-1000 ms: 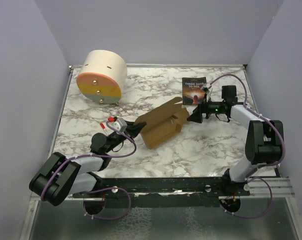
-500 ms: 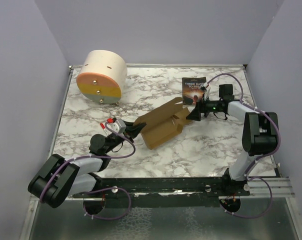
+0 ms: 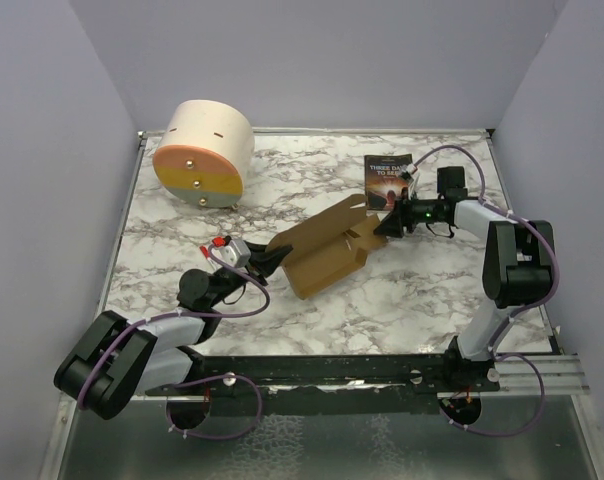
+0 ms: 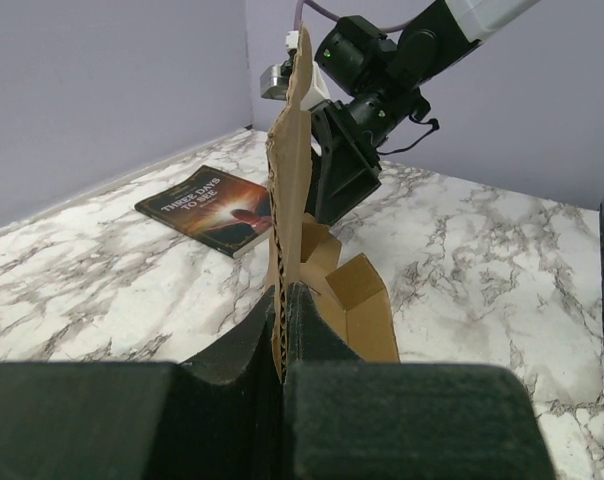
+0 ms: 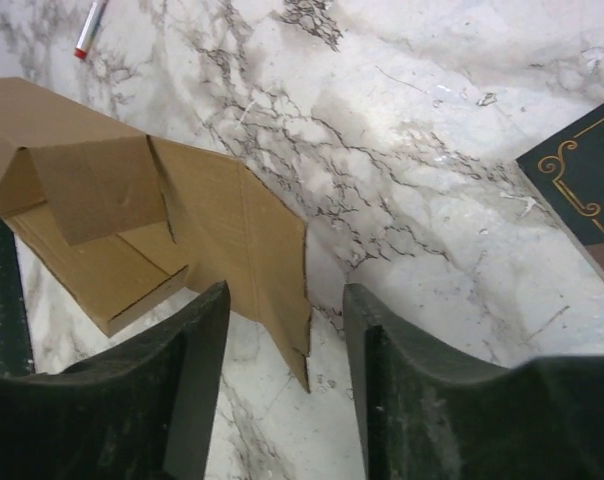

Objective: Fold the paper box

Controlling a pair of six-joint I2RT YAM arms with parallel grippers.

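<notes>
Half-folded brown paper box [image 3: 327,245] lay at the middle of the marbled surface [image 3: 282,190]. At its 8 o'clock end, the left tool [image 3: 269,260] was pinched tight on a cardboard edge. At 2 o'clock, the right tool [image 3: 387,226] stood partly open, a flap corner between its fingers. A dark book [image 3: 387,180] lay just beyond.

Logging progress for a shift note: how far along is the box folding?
Done: the paper box has some walls creased up, partly formed. In hand: the left tool is shut on one upright panel edge; the right tool, jaws open, straddles an end flap. Left: flaps splayed, box not closed.
</notes>
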